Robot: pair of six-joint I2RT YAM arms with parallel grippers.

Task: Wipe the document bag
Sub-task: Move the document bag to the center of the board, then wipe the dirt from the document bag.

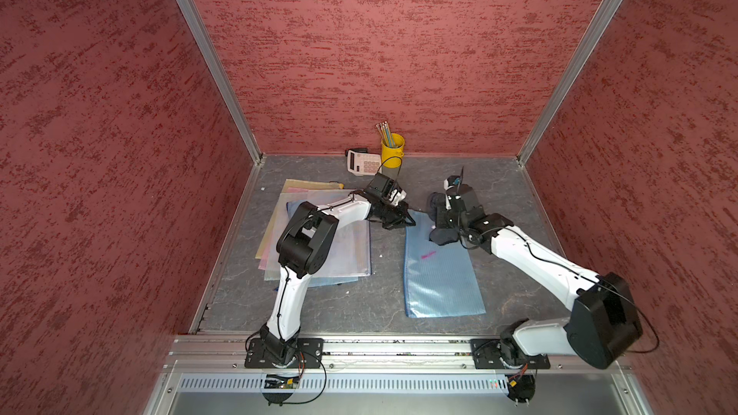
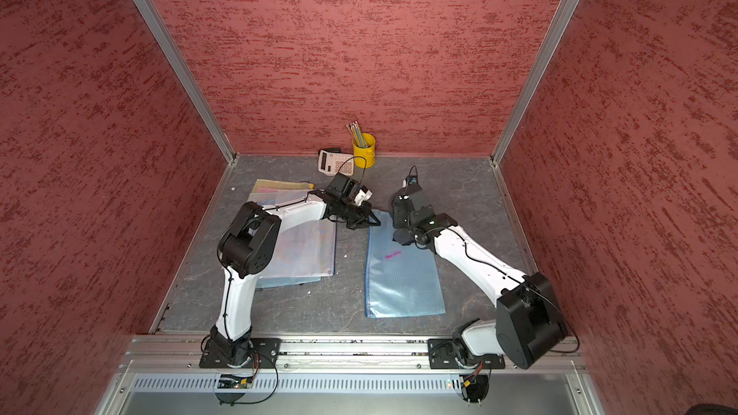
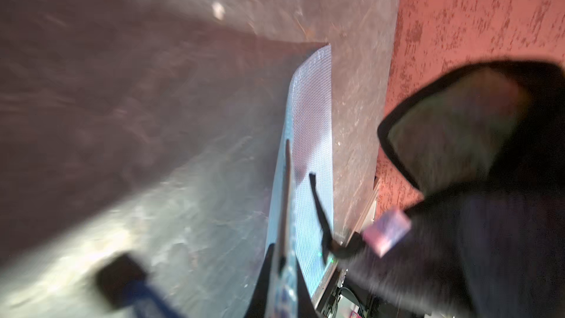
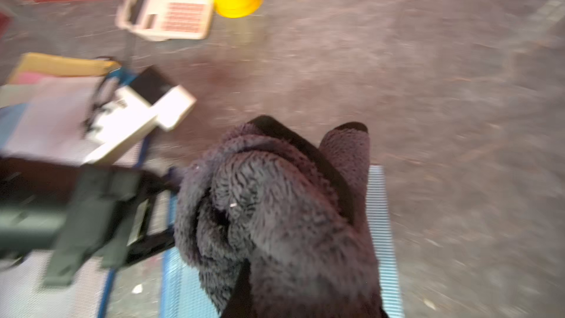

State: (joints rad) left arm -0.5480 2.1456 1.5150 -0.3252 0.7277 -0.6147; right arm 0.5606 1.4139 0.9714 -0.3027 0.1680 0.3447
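Cloth clenched in the right end effector is held above the far end of the document bag on the bench, its corner pinched by the left end effector, so wiping looks ready to begin, likely with a sweep over the pink mark.

Blue mesh document bag lies flat on the grey counter, with a pink mark on its far half. Left tool, tips together, sits at the bag's far corner, on the side nearest the stack of folders. Right tool holds a dark cloth over the bag's far edge. Calculator and yellow cup of pencils stand by the back wall.
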